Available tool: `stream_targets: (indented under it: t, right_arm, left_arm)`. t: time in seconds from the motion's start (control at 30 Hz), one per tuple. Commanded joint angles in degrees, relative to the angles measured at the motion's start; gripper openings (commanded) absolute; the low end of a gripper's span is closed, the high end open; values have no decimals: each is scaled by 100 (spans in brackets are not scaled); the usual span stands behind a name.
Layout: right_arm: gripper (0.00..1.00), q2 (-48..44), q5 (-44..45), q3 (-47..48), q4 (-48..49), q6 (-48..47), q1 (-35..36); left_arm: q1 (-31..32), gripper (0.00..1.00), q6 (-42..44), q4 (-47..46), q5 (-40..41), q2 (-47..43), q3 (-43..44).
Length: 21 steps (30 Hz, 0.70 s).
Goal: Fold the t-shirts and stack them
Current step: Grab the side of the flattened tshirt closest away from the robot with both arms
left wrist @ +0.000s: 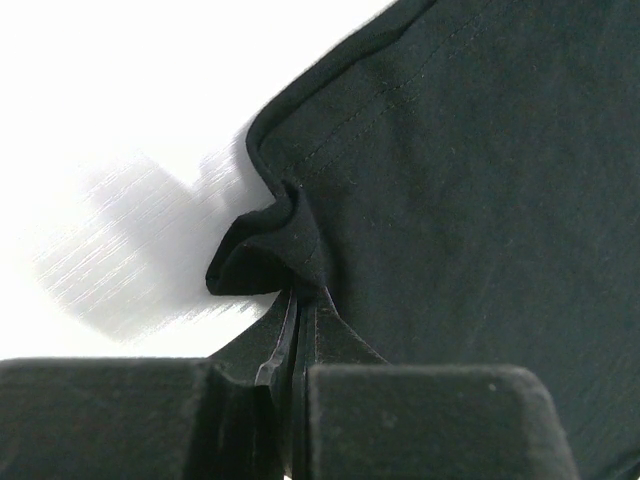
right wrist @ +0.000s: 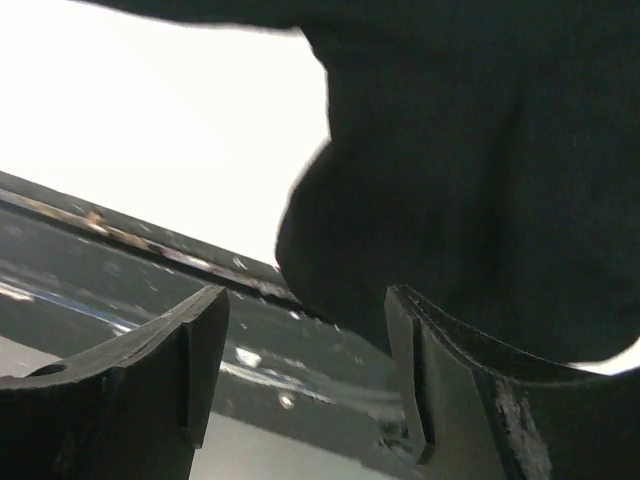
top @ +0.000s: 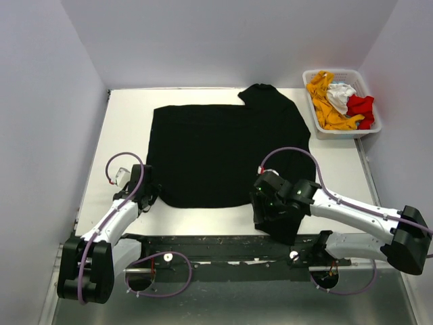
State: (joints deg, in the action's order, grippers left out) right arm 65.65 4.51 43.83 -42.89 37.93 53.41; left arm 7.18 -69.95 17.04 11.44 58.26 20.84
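Matte white table [top: 122,135] between plain pale walls [top: 203,40]; soft black t-shirt [top: 223,149] lies flat at centre frame. Left fingers [left wrist: 430,420] pinch its puckered lower-left hem; right fingers [right wrist: 470,400] spread by its lower-right edge.

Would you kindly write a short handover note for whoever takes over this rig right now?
The left gripper is shut on the near-left hem corner of the black t-shirt.
The right gripper is open at its near-right corner, clamping nothing.
It lies spread on the table; the orange-yellow t-shirt, white t-shirt and red t-shirt lie crumpled in the basket.
Done: nothing folded.
Left: fold and stack all four.
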Motion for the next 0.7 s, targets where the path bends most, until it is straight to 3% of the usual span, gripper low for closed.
stream_targets:
  t: [0.0, 0.07, 0.23, 0.5, 0.67]
  right_arm:
    - [69, 39, -103, -281, -1105, 447, 199]
    - [62, 105, 66, -436, -961, 526, 205]
    - [58, 454, 691, -467, -298, 816, 205]
    - [53, 1609, 716, -580, 386, 892, 211]
    - [21, 1686, 660, -595, 317, 1005, 210]
  left_arm:
    - [-28, 0, 182, 384, -72, 129, 12]
    - [-32, 0, 177, 393, -83, 103, 16]
    - [-30, 0, 193, 444, -94, 11, 9]
    - [-31, 0, 254, 597, -73, -178, 24]
    - [-32, 0, 198, 826, -13, -409, -1]
